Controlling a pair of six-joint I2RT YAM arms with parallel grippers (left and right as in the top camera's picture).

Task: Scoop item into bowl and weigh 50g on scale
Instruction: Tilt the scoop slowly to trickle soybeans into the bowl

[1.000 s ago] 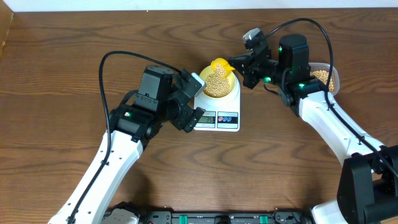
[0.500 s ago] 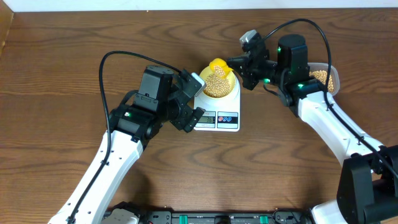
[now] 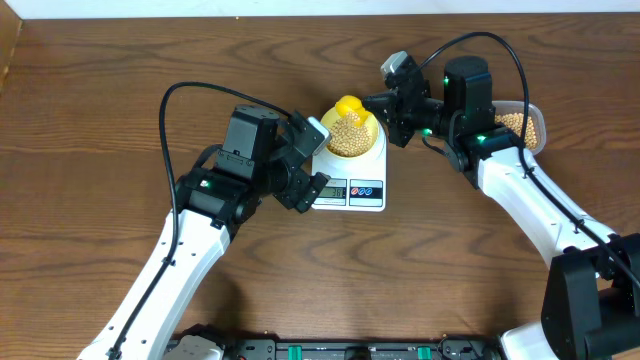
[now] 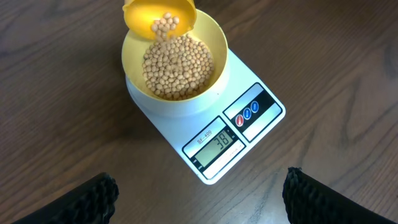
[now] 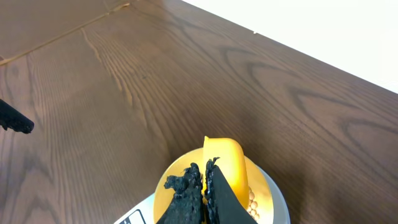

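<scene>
My right gripper (image 3: 385, 103) is clamped on the scoop (image 4: 159, 17) handle, tipping loose beans (image 4: 177, 67) that roll and scatter easily into the bowl (image 4: 211, 32) on the scale (image 4: 250, 127), display reading 38. My left gripper (image 4: 199, 193) hangs wide apart, empty, with the scale right in front of it.

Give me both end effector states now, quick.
Left end effector: open, empty, hovering before the white flat digital scale.
Right end effector: closed on the yellow plastic scoop over the pale-yellow round bowl.
</scene>
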